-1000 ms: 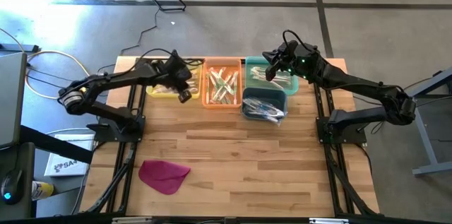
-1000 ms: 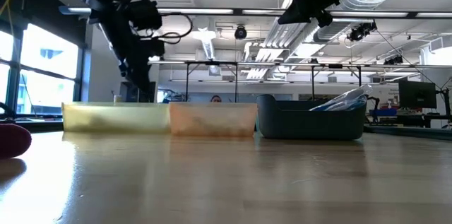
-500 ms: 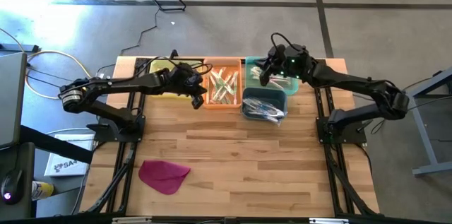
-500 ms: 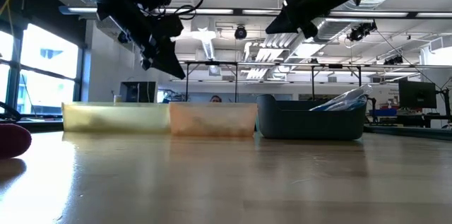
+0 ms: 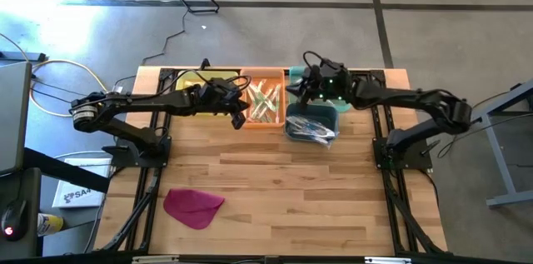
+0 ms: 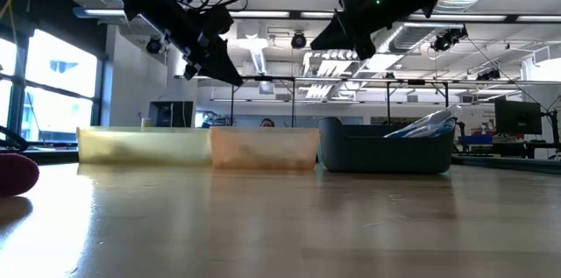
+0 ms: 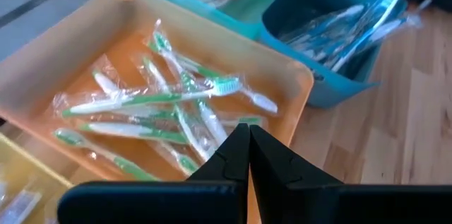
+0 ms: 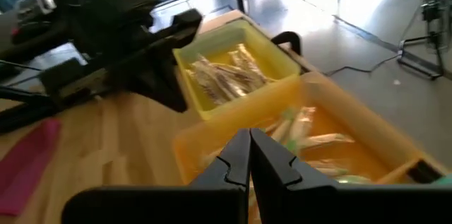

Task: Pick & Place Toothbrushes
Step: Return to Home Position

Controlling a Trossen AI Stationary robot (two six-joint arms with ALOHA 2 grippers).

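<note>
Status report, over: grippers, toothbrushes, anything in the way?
Left gripper shut, empty, above orange bin's near edge. Right gripper shut, empty, raised close by. Toothbrushes binned. Magenta cloth off to the side, nothing blocking.

Four bins (image 7: 42, 47) (yellow, orange, teal, blue), two arms (image 5: 141, 102), one magenta cloth (image 5: 193, 206), toothbrushes (image 7: 169, 97) beyond counting

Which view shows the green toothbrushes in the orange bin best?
Left wrist view: it looks into the orange bin, green toothbrushes clear. High view shows them from far; right wrist view, a few; low view, only the bin's wall.
</note>
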